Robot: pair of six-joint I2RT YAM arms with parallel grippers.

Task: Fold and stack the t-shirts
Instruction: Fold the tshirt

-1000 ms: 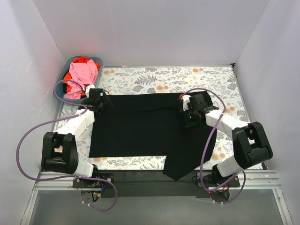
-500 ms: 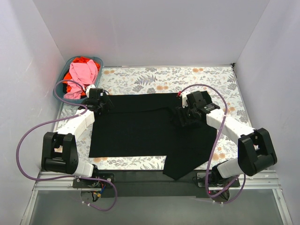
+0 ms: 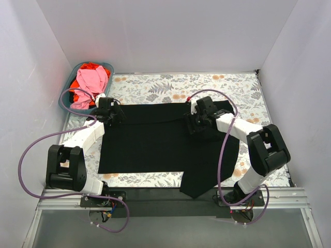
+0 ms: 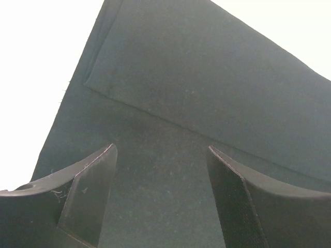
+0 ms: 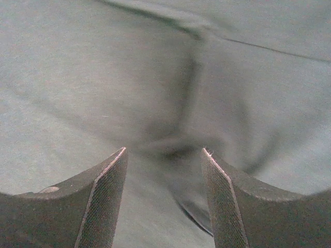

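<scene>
Right of the basket [image 3: 107,66], the black t-shirt [image 3: 150,142] lies spread on the table [image 3: 155,85], one long edge folded over, the corner farthest from the basket trailing loose. Left pincer [image 4: 161,155], near the basket, gapes wide and holds nothing. Right pincer [image 5: 164,154], farther off, is likewise open and empty, above a pucker. Risk: closing there pinches two layers and drags the fold crooked. Pink t-shirt [image 3: 92,80] and orange-red t-shirt [image 3: 89,66] sit bunched inside the basket.
</scene>
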